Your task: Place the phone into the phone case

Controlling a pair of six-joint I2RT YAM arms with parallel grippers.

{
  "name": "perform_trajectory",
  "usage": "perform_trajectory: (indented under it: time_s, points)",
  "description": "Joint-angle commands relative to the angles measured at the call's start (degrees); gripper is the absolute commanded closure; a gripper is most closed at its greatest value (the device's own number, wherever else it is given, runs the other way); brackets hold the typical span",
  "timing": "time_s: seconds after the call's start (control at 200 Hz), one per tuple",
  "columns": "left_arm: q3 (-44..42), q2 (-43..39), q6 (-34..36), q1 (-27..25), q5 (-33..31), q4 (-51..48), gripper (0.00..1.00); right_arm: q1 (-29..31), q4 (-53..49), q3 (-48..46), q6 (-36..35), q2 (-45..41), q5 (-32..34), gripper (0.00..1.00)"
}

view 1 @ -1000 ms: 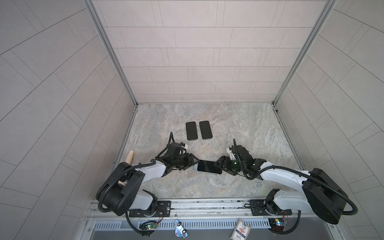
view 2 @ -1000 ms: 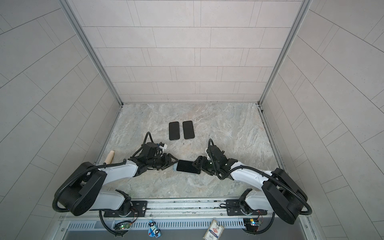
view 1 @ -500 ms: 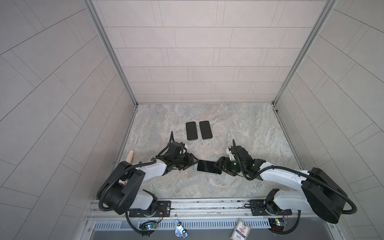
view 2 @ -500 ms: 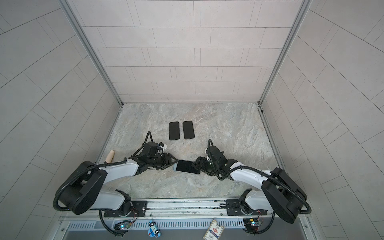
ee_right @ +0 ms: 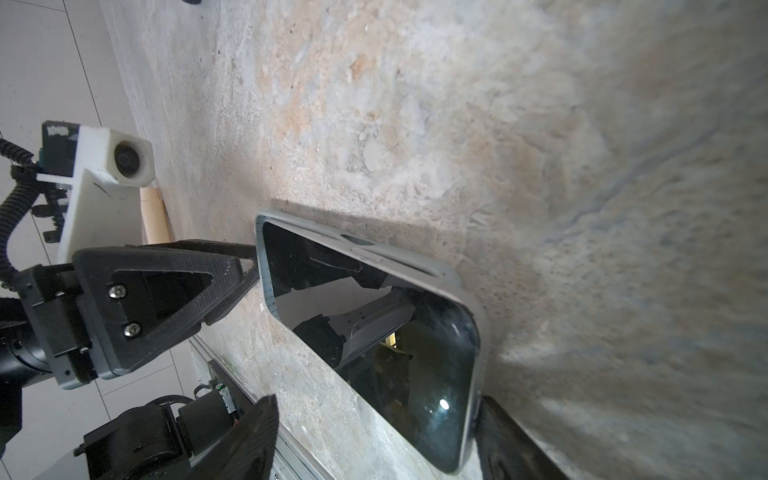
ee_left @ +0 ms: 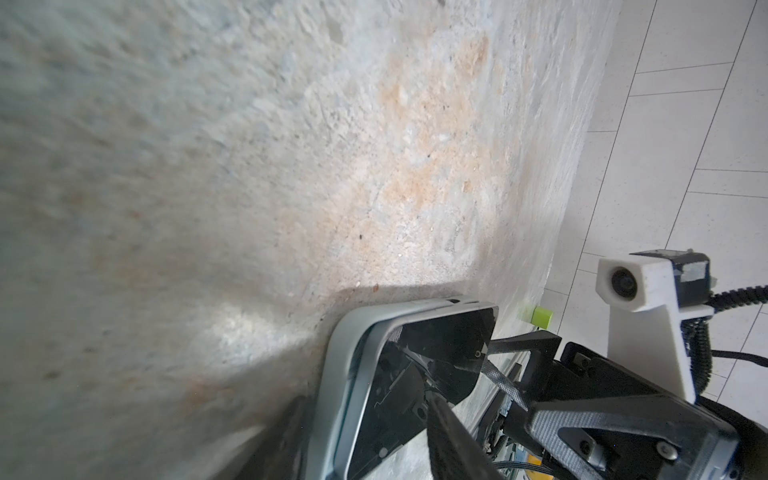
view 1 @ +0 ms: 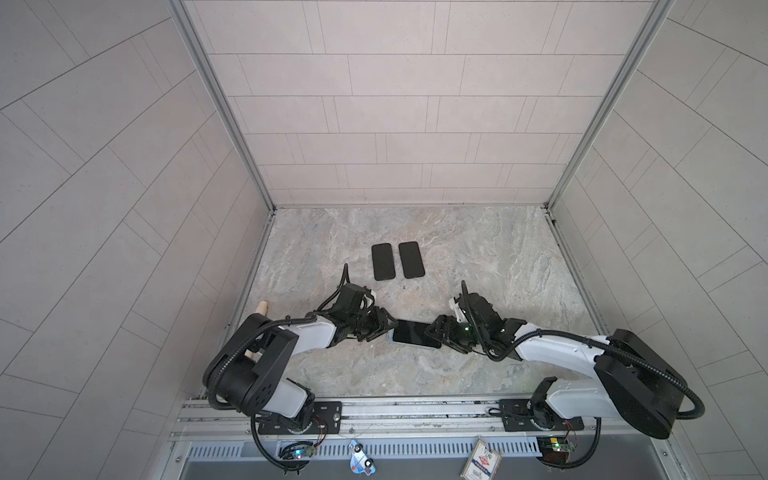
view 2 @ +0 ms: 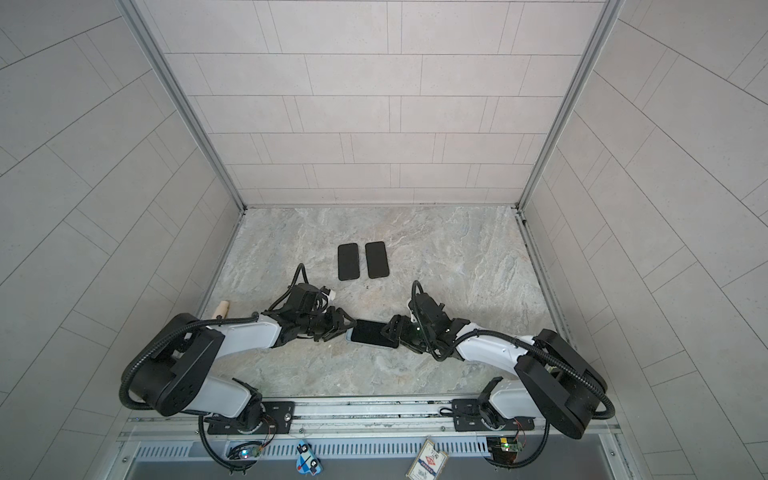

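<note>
Black phone [view 1: 415, 333] in pale case [ee_left: 332, 374]

Nothing here reads clearly to me: the small card [view 1: 481, 458] hanging below the front rail [view 1: 415, 409] bears print too tiny to read.

Soft, even light fills both top views, and the lines of the walls [view 1: 395, 104] bow slightly toward the edges. In the wrist views the nearest tabletop [ee_left: 124, 208] blurs badly. The phone [ee_right: 374, 332] mirrors a glare spot and casts a dark shadow.
</note>
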Motion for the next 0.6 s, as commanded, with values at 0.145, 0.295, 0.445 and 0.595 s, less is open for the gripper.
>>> perform_trajectory:
  time_s: [0.145, 0.295, 0.445, 0.595]
  points:
    - [0.63, -1.33, 0.38, 0.15, -0.28, -0.15, 0.49, 0.40, -4.28, 2.19, -2.21, -1.99, 2.37, 0.24]
    - [0.21, -3.54, 1.03, 0.05, -1.92, -2.18, 0.49, 0.48, -10.92, 4.26, -5.71, -4.66, 4.87, 0.23]
    - [0.01, -4.79, 1.13, 0.05, -2.91, -2.81, 0.49, 0.51, -10.62, 4.03, -5.45, -4.74, 4.64, 0.24]
    - [0.09, -4.27, 1.13, 0.06, -2.23, -2.53, 0.49, 0.91, -8.52, 3.88, -4.76, -3.63, 3.99, 0.24]
